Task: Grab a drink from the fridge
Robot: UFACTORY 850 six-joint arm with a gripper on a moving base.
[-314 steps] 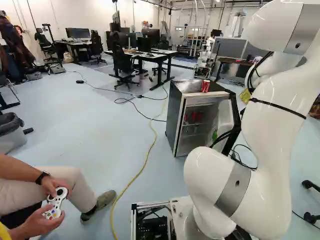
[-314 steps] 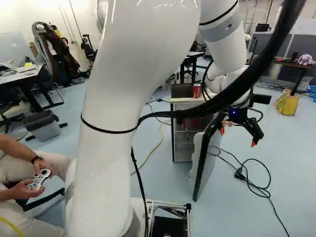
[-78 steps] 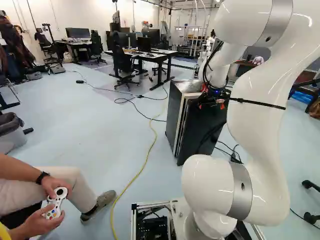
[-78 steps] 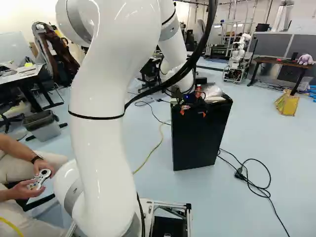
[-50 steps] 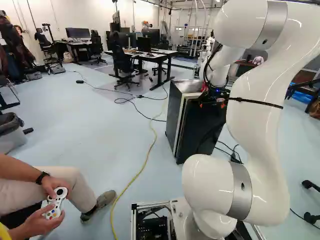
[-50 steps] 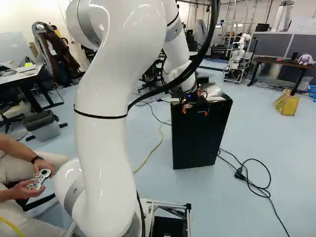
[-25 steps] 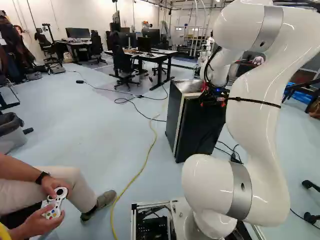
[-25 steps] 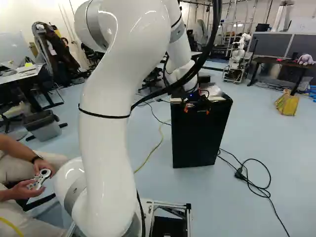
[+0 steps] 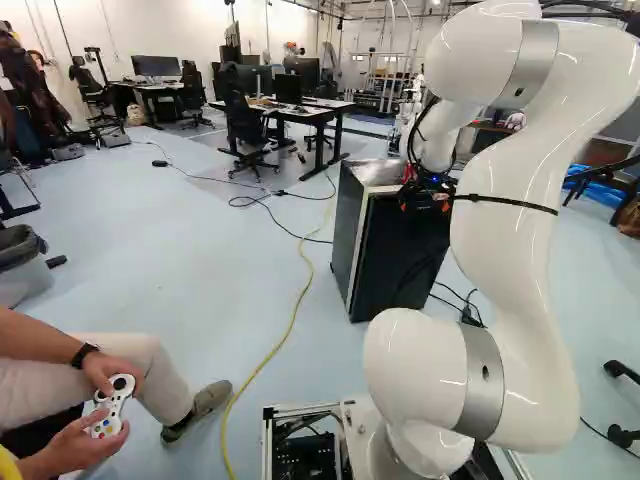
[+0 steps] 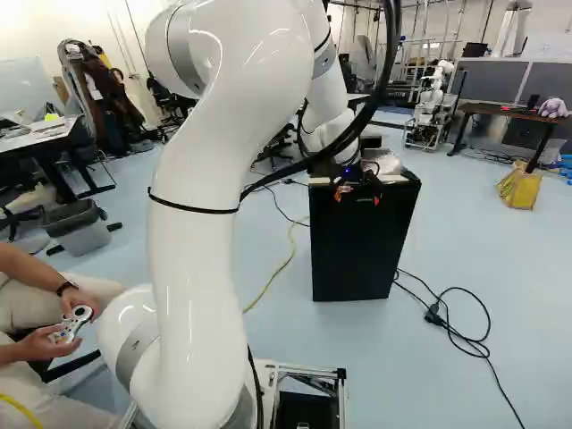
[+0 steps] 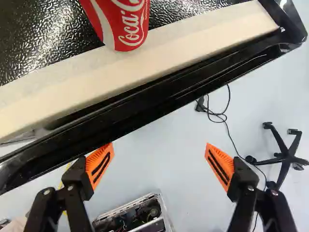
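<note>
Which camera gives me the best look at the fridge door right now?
The right base view: it shows the black door down to the floor, with only the gripper over its top edge. In the left base view the arm hides part of the door's face. The wrist view shows only its top edge.

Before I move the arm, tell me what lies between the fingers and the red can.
In the wrist view, the fridge door's black top edge and the fridge's pale front rim lie between the open fingers and the red can.

The can point(image 11: 118, 29) is red and white, the fridge door point(image 10: 357, 250) black.
</note>
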